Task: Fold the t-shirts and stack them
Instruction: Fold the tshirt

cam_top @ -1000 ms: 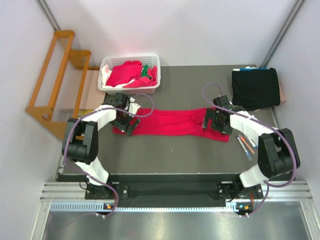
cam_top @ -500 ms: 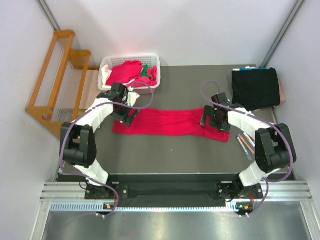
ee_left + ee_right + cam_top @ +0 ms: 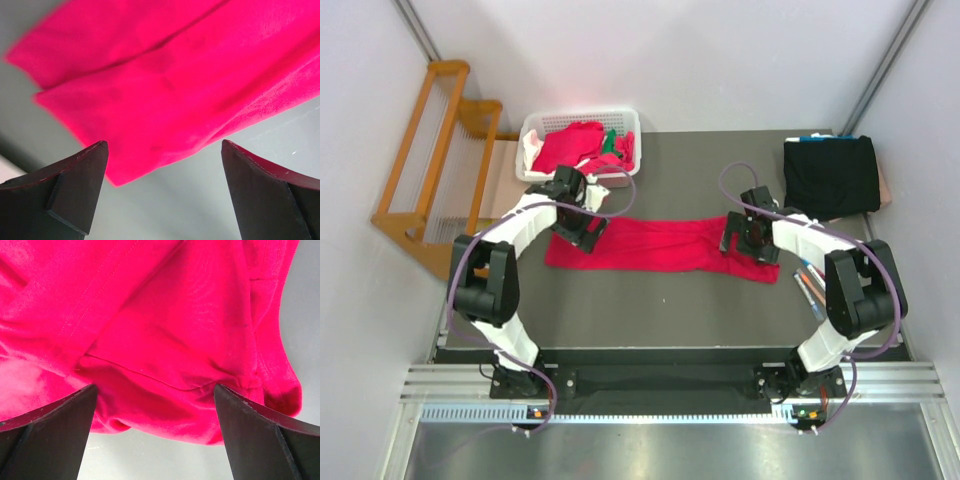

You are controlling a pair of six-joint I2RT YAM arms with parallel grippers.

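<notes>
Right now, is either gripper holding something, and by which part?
Nothing is held. The left gripper and right gripper both stand open over the red t-shirt lying on the table.

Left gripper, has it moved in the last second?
Yes. The left gripper has shifted away from its base, toward the white basket, and is above the left end of the red shirt.

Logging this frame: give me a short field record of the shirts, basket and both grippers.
red t-shirt: long folded strip, lying flat across the middle
left gripper: open, over the strip's left end
right gripper: open, over its right end
basket: far left, holds red, green, white cloth
black t-shirt: folded, far right corner
held: nothing
</notes>
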